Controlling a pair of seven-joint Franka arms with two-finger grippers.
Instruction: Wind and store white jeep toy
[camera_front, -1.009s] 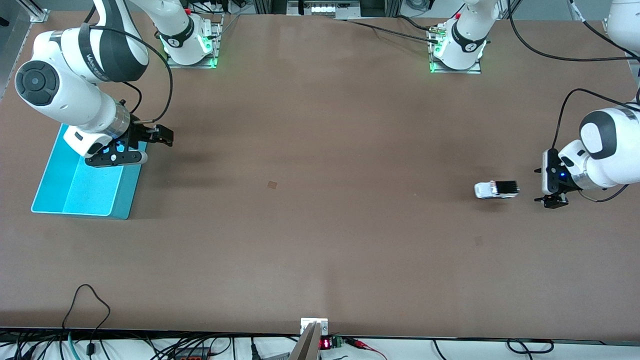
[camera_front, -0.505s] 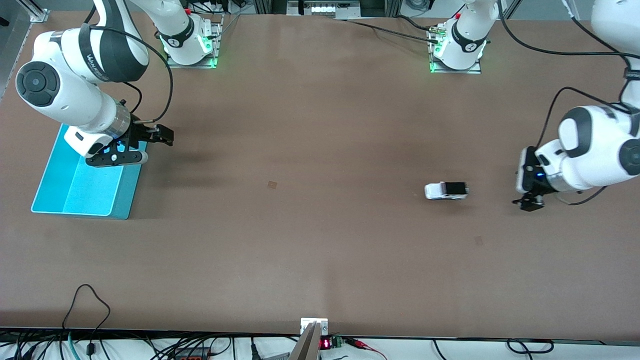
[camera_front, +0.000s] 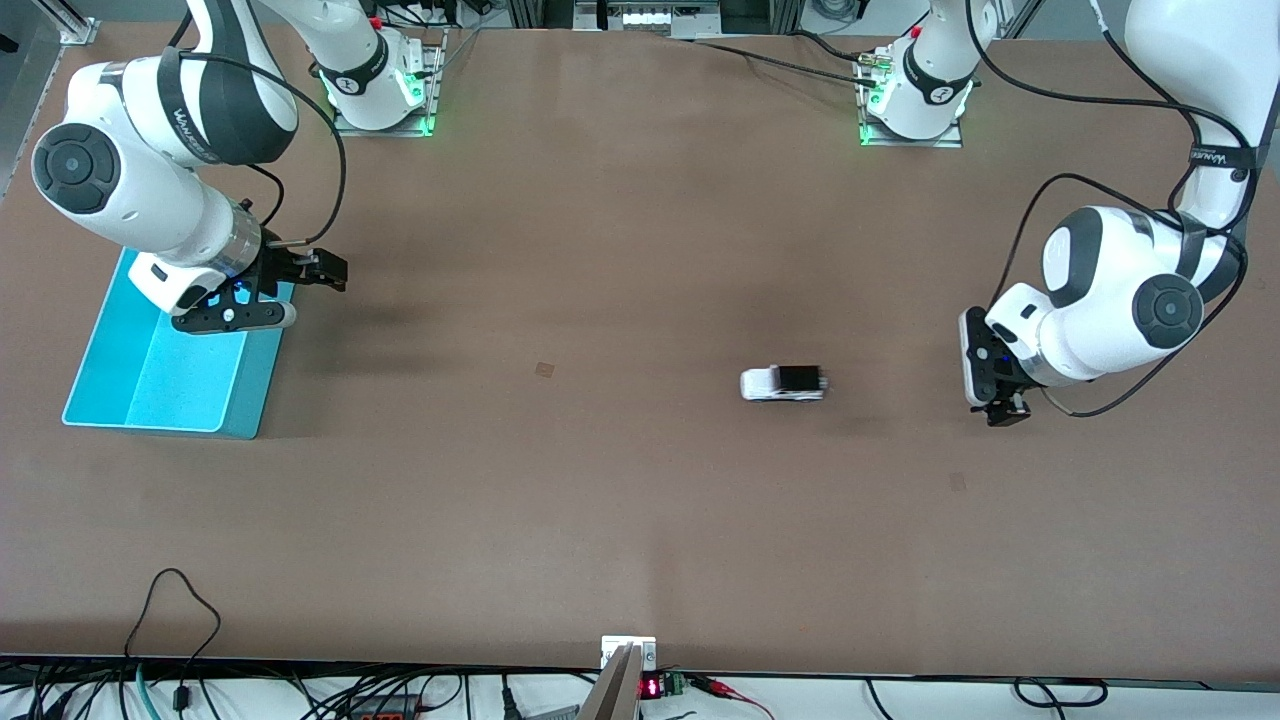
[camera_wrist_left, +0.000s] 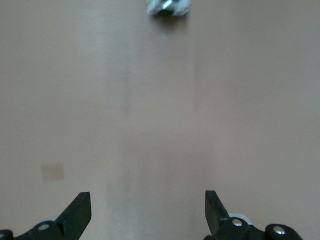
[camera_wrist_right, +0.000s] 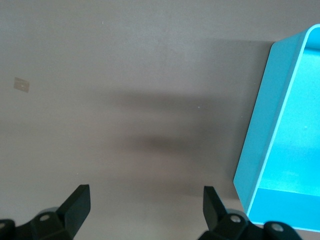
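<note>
The left claw (camera_front: 1000, 400) hangs well above the tabletop (camera_front: 640, 520) toward the left arm's end, fingers spread apart and holding nothing; its wrist view shows both fingertips (camera_wrist_left: 80, 210) wide of each other with bare surface between them. The white jeep toy (camera_front: 783, 383) sits on its wheels on the tabletop, well apart from this claw, in the open stretch toward the right arm's end from it — nothing touches it. In the left wrist view the toy (camera_wrist_left: 168, 7) appears straight ahead of the open fingers.

The right claw (camera_front: 262, 298) waits over the edge of the turquoise bin (camera_front: 150, 385) at the right arm's end of the tabletop, fingers likewise apart and empty. The bin holds nothing that can be seen.

Task status, judged from this layout: the toy runs free on the surface and is not stored. Whether winding is complete cannot be confirmed. Remaining steps — grasp the toy, carry it across to the bin, which is well apart from it, and release it inside.
</note>
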